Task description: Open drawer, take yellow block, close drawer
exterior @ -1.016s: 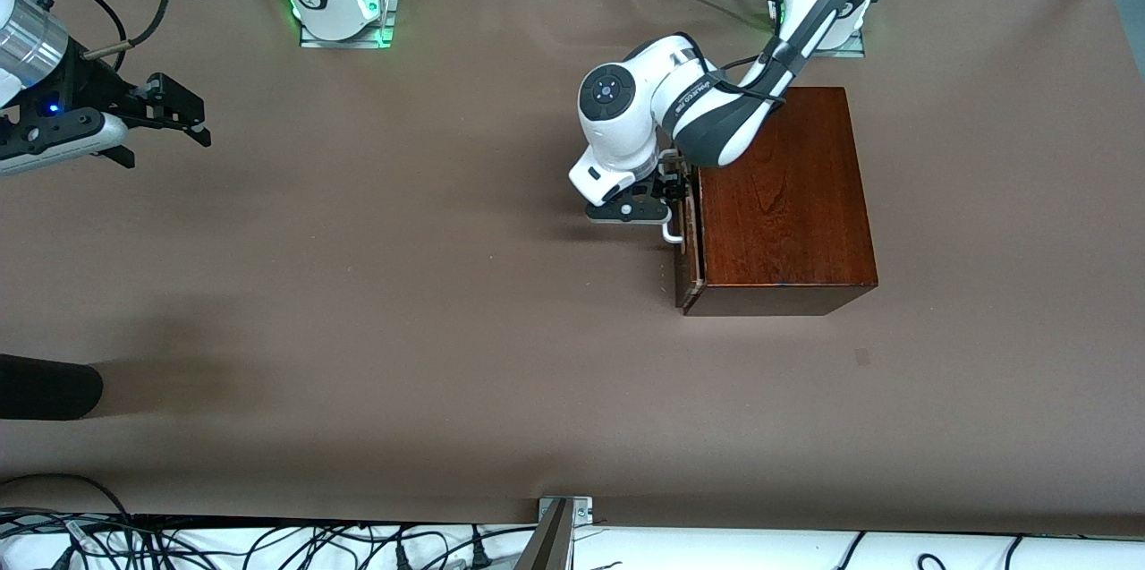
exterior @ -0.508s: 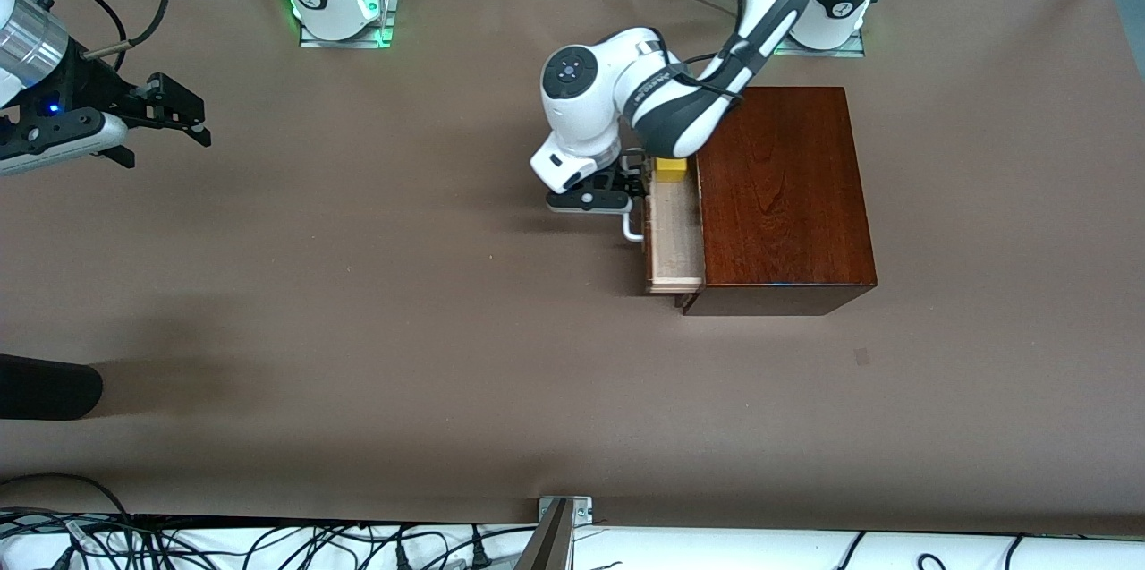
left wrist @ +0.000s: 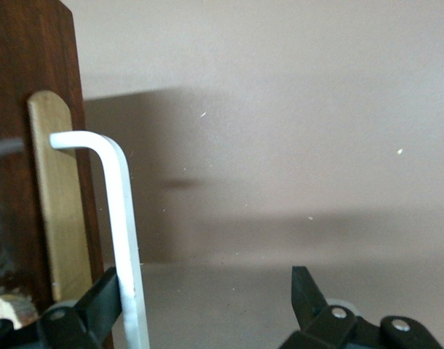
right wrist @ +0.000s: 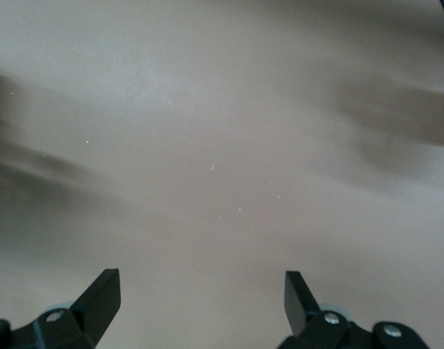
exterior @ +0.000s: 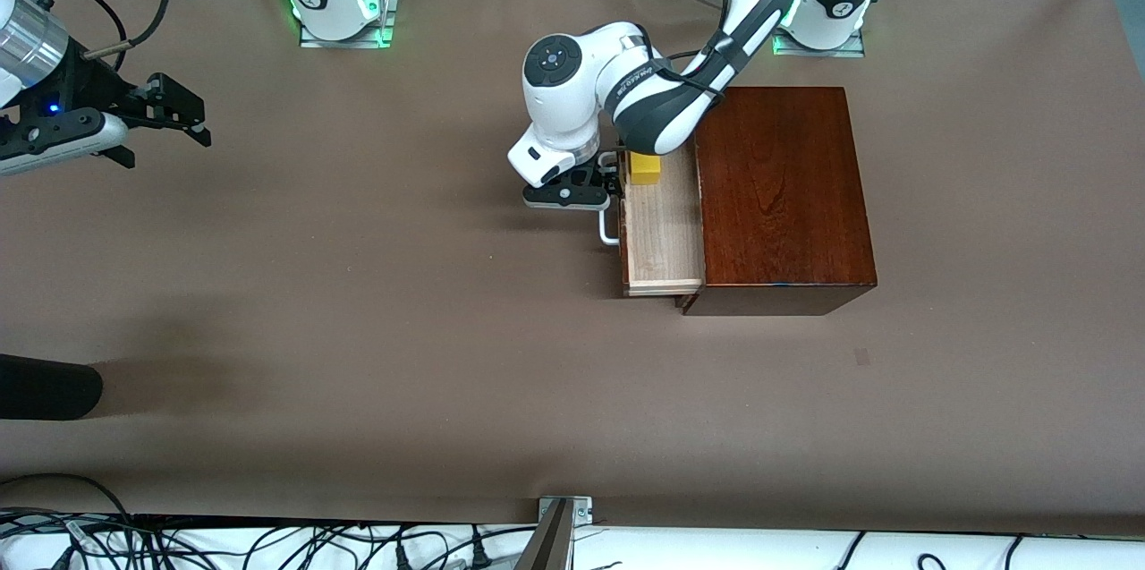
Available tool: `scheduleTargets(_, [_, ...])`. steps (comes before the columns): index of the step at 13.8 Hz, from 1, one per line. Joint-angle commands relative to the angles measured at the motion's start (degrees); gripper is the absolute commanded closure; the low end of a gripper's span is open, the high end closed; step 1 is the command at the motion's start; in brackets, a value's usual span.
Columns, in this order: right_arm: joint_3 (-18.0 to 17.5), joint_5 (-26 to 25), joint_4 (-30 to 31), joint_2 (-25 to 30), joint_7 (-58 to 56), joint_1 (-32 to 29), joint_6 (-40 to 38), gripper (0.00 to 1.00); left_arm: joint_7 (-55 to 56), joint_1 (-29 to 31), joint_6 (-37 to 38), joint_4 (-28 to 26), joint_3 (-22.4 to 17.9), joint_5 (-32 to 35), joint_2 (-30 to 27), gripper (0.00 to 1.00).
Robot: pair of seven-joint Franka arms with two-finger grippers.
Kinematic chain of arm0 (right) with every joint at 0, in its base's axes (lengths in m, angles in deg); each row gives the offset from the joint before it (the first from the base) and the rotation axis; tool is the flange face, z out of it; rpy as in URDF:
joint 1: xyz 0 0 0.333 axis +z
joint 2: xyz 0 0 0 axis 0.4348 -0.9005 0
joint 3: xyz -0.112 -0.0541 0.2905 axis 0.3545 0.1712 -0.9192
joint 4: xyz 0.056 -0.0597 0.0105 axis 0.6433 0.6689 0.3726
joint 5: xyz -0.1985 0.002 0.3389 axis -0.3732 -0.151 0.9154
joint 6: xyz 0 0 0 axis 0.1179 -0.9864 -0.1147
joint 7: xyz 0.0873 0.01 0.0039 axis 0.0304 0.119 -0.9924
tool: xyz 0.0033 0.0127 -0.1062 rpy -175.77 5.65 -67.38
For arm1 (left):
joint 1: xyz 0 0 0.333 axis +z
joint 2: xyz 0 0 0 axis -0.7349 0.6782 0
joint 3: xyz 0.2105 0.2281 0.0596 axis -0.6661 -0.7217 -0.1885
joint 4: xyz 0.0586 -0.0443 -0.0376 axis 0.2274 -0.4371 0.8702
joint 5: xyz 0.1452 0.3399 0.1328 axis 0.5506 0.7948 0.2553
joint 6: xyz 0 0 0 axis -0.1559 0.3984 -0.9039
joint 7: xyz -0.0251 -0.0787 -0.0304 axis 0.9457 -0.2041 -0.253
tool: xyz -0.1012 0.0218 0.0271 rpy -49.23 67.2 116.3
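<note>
Box on bench. Drawer pulled well out: opening step in hand. Left gripper at handle, fingers spread, one hooking it. Right gripper waiting, fingers spread. Block inside drawer. Next, probably: release handle, lift away.

Wooden box, polished glossy reddish-brown wood; drawer, pale matt unfinished wood inside; white bar handle, smooth; table, matt brown covering.
</note>
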Motion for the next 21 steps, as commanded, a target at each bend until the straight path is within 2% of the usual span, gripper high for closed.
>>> scheduleTargets(1, [-0.4, 0.1, -1.3, -0.4, 0.4, -0.4, -0.5, 0.00, -0.2, -0.1, 1.3, 2.5, 0.4, -1.3, -1.1, 0.00])
scheduleTargets(4, [-0.5, -0.1, -1.5, -0.5, 0.3, -0.2, -0.4, 0.00, -4.1, 1.7, 9.1, 2.6, 0.5, -3.9, -6.4, 0.00])
scheduleTargets(8, [-0.5, 0.4, -1.4, -1.7, 0.4, -0.2, -0.4, 0.00, -16.3, 12.1, 15.4, 2.5, 0.4, -13.7, -15.2, 0.00])
scheduleTargets(13, [-1.4, 1.0, -1.4, -1.1, 0.5, 2.8, -1.1, 0.00, -30.3, 23.7, 21.9, 2.6, 0.5, -14.7, -21.8, 0.00])
scheduleTargets(16, [-7.5, 0.3, -1.5, -1.7, 0.2, 3.7, -0.7, 0.00, -41.2, 30.5, 25.3, 2.6, 0.0, -15.8, -24.1, 0.00])
scheduleTargets(17, [-9.1, 0.7, -1.5, -1.7, 0.3, 3.8, -0.7, 0.00, -44.8, 31.3, 25.3, 1.9, -1.4, -15.6, -25.4, 0.00])
scheduleTargets(19, [-12.9, 0.8, -1.5, -4.3, -0.1, 5.9, -1.1, 0.00, -48.8, 30.4, 25.3, 1.2, -7.1, -15.8, -27.4, 0.00])
scheduleTargets(21, [-16.0, 0.5, -1.4, -5.1, -1.3, 9.0, -1.3, 0.00, -51.9, 28.0, 24.9, -2.1, -12.6, -16.0, -31.4, 0.00])
